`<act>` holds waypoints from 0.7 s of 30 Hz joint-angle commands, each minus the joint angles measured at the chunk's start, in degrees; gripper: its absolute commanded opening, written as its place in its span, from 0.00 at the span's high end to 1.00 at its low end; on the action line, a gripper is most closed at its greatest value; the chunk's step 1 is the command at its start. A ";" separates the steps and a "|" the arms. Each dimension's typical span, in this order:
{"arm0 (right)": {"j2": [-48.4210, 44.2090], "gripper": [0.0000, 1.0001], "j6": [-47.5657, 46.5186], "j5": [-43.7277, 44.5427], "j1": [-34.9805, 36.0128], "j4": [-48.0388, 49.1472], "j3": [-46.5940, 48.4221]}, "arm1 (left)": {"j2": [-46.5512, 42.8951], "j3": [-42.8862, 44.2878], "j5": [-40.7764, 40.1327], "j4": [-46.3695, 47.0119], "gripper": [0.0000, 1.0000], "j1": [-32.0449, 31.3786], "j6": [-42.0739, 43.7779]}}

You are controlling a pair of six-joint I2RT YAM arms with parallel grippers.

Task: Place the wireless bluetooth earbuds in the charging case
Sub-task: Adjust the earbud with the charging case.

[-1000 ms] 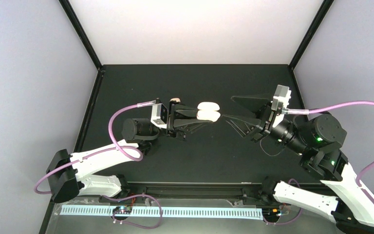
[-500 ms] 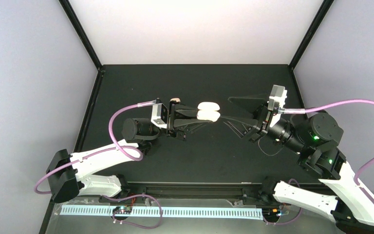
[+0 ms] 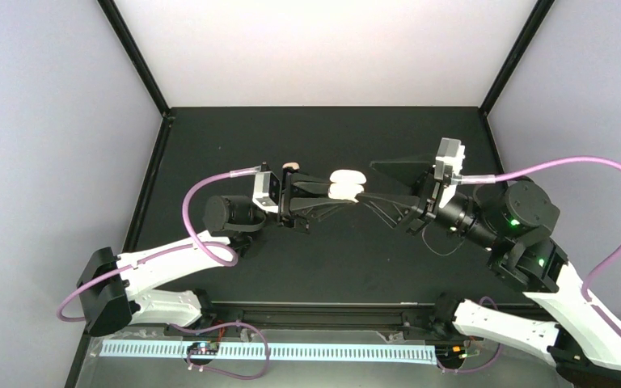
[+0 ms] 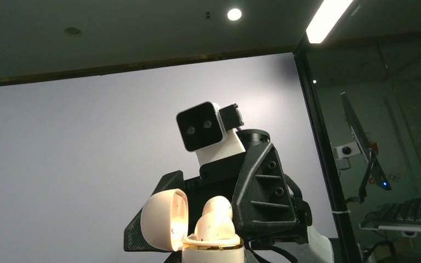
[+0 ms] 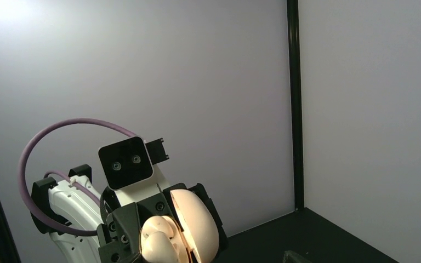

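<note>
Left jaws: clamped on my charging case (image 3: 345,192), lid open, held above the bench (image 3: 307,129). Right jaws: spread wide, tips just beside that case. Earbuds (image 4: 215,224): two seen, seated in the case between my arms.

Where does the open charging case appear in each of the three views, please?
Top external: charging case just above picture centre.
Left wrist: bottom edge, centre.
Right wrist: bottom edge, left of centre.
Shared landmark: its open lid, glowing in both wrist views.
</note>
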 commanded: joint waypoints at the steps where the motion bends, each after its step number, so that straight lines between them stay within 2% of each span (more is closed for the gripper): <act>1: 0.96 0.35 0.46 1.83 -0.09 -0.20 1.25 | -0.16 1.44 4.05 1.39 0.98 -0.42 0.48; 11: -2.60 0.33 -0.83 -0.20 -0.11 1.79 1.24 | -1.97 -0.43 2.59 0.97 0.98 -0.46 1.50; 16: -1.82 0.33 -1.36 4.30 -0.09 -2.30 4.03 | -3.27 -1.59 2.92 0.37 0.98 -0.47 2.30; 21: -0.31 0.33 -1.32 1.89 -0.07 -4.29 4.72 | -3.54 -1.62 3.16 0.06 0.98 -0.47 2.20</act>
